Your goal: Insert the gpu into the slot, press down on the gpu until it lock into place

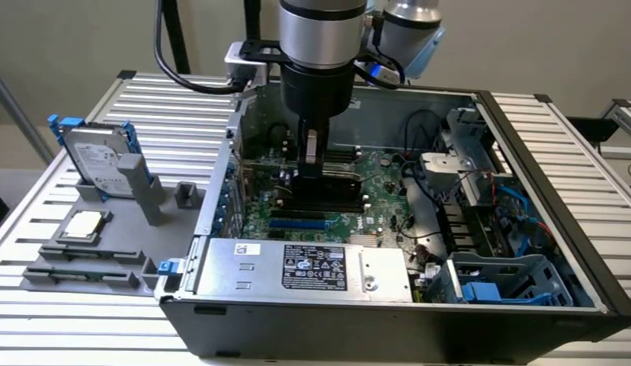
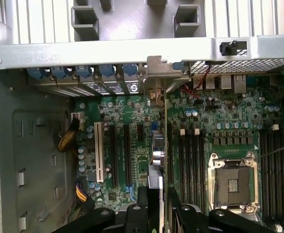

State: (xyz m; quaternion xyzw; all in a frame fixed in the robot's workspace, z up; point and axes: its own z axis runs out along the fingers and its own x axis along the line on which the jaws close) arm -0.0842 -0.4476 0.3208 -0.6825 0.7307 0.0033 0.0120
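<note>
In the exterior view, the black two-fingered gripper (image 1: 313,169) on the grey arm reaches down into the open black computer case (image 1: 397,324). It pinches the top of the gpu (image 1: 321,194), a flat card with a green board and a black cover. The card stands on its edge over the green main board (image 1: 382,194). The slot (image 1: 297,224), a long thin bright-blue plastic strip, shows just under the card. I cannot tell if the card's bottom edge is in it yet. If the card leans or sits a bit to one side, a push down could bend it or hurt the strip. Close by is a big silver box (image 1: 305,267) with a label. Outside the case, at the exterior view's left, a grey hard drive (image 1: 97,162) with blue rails stands well apart.

In the wrist view, the gripper (image 2: 156,208) squeezes the card from both sides with its black fingers (image 2: 142,206). From above, the gpu (image 2: 161,160) looks like a thin line. Its silver end bracket (image 2: 157,73) is at the case's back wall. Long black memory slots (image 2: 188,155) lie just beside the card on one side. A white slot (image 2: 100,150) and some black ones lie on the other side. The card could go into the wrong gap, or the bracket could catch on the back wall. A square silver chip socket (image 2: 231,182) sits further off.
</note>
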